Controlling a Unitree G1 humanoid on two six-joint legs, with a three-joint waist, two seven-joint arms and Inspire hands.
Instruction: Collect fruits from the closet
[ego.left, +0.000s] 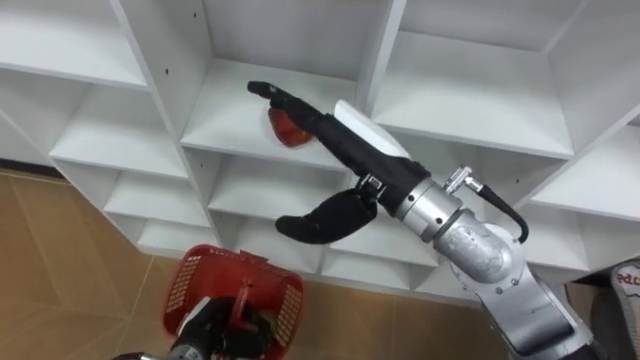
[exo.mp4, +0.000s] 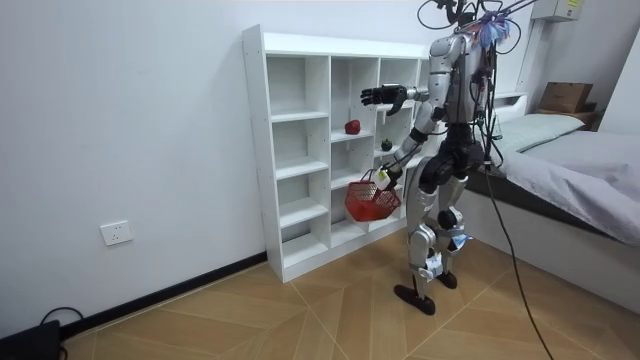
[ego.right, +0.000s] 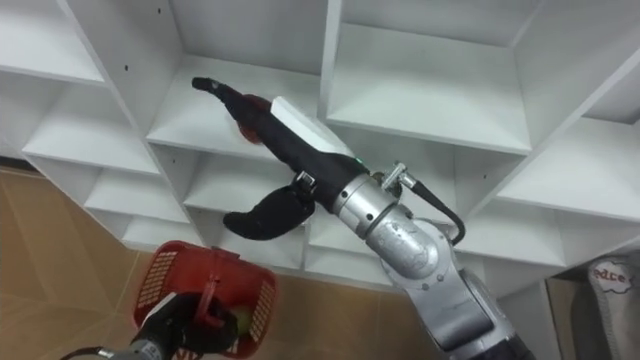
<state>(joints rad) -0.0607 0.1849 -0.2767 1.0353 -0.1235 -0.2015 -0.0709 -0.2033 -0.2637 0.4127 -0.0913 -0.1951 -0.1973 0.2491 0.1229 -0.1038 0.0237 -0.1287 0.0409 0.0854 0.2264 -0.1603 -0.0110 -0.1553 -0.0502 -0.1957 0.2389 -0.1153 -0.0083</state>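
**Right hand (ego.left: 340, 148) stretched over red fruit (ego.left: 285, 128) in closet (ego.left: 460, 95)**

Red fruit sits on a shelf board in the closet's middle column, partly hidden by the right hand's fingers, which lie straight across it toward the back wall. We cannot tell if they touch it. The thumb is spread wide and shows in front of the compartment below. That hand is open and holds nothing.

Lower down, the left hand (ego.left: 212, 325) is curled round the handle of the red basket (ego.left: 190, 275), which hangs below the fruit's shelf. In the room view we see a small dark fruit (exo.mp4: 386, 145) one column toward the room view's right, a bit lower. The robot stands upright close to the closet front, with a bed (exo.mp4: 580, 150) behind it.

We judge the step in hand to be grasping the red fruit.
- We'd bring the thumb up into the compartment so the fruit lies between thumb and fingers.
- We'd close round its widest part, not with fingertips only, since a round fruit may roll toward the back.
- We'd lift it clear of the board edge before pulling out.
- We'd then carry it down over the basket and keep the basket level.
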